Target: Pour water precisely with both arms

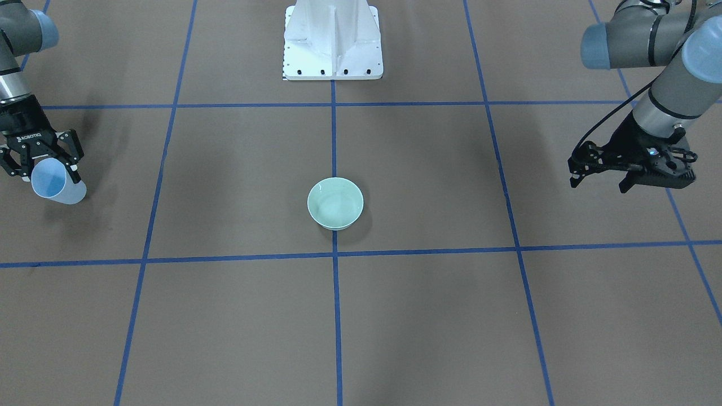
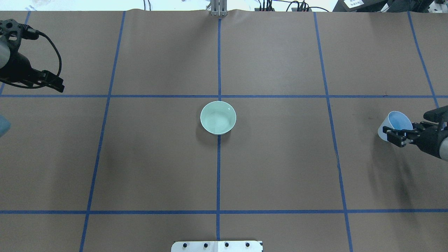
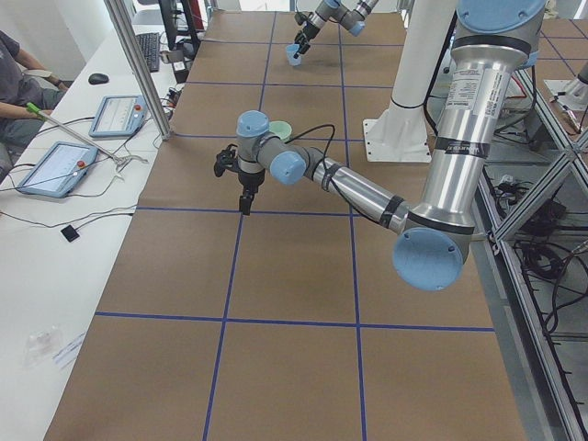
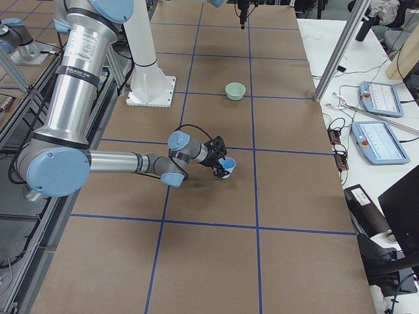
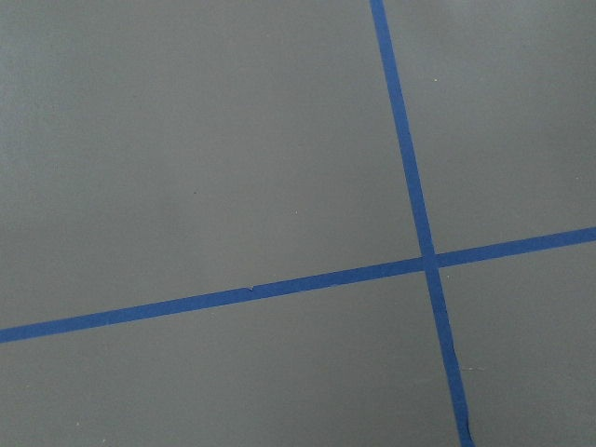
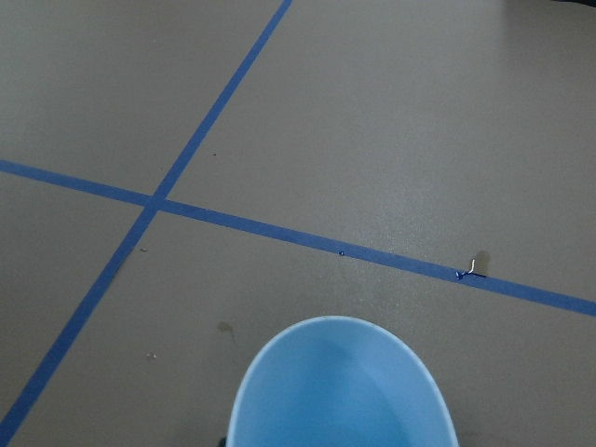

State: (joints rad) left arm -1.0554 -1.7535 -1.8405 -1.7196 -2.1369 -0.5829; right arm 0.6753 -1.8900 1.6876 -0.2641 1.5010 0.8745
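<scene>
A pale green bowl point(image 1: 335, 203) point(image 2: 218, 117) sits at the table's centre on a blue tape line. A faint whitish sheen lies in its bottom; I cannot tell for sure that it is water. My right gripper point(image 1: 48, 172) point(image 2: 393, 134) is shut on a light blue cup point(image 1: 53, 183) point(image 2: 397, 120) point(image 6: 340, 391), held roughly upright and low over the table, far to the bowl's side. No water shows inside the cup. My left gripper point(image 1: 599, 181) point(image 2: 57, 82) hangs open and empty over bare table on the opposite side, equally far from the bowl.
The white pedestal point(image 1: 333, 39) point(image 2: 217, 246) stands at the robot's edge of the table. Blue tape lines point(image 5: 410, 186) grid the brown surface. A metal post point(image 3: 138, 64) and a desk with control tablets point(image 3: 118, 115) run along the operators' side, where a person point(image 3: 14, 73) sits.
</scene>
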